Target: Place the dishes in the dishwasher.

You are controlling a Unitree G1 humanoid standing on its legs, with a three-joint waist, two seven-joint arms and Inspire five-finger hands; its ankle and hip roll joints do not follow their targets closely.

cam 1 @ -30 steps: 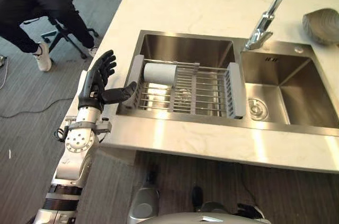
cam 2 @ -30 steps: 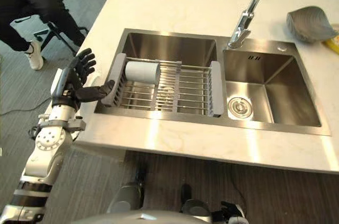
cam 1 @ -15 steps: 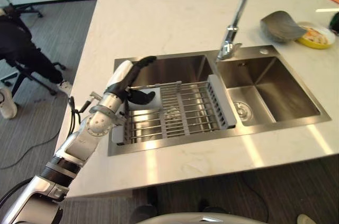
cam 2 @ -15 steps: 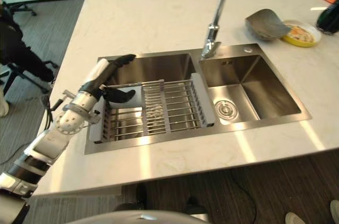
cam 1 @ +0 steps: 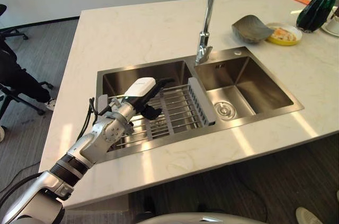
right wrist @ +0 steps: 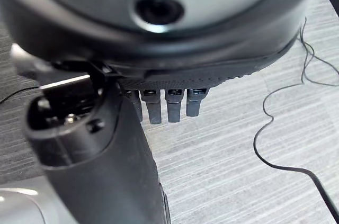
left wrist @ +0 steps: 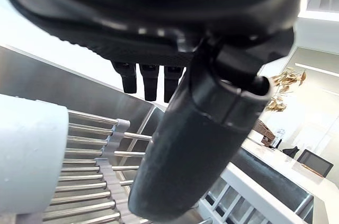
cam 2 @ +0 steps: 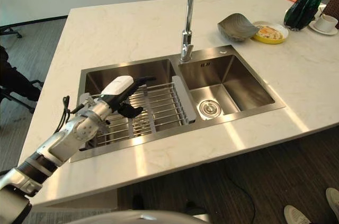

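Ideally the left hand (cam 1: 142, 95), fingers straight and apart, curls round the grey cup (left wrist: 24, 160) beside its thumb on the rack (cam 1: 177, 108) before lifting

Left arm (cam 1: 87, 150): silver-grey rounded shells, dark ribbed band near elbow, black joint rings. Left hand (cam 1: 139, 94): dark fingers, white cover along back, black thumb. Thick matte-black thumb (left wrist: 196, 144) with seam near base, short squared fingertips in row beside it. Right hand (right wrist: 106, 144): same dark bulk, textured rubbery edge, round lens-like recess above, small screws at thumb (right wrist: 79, 123) base.
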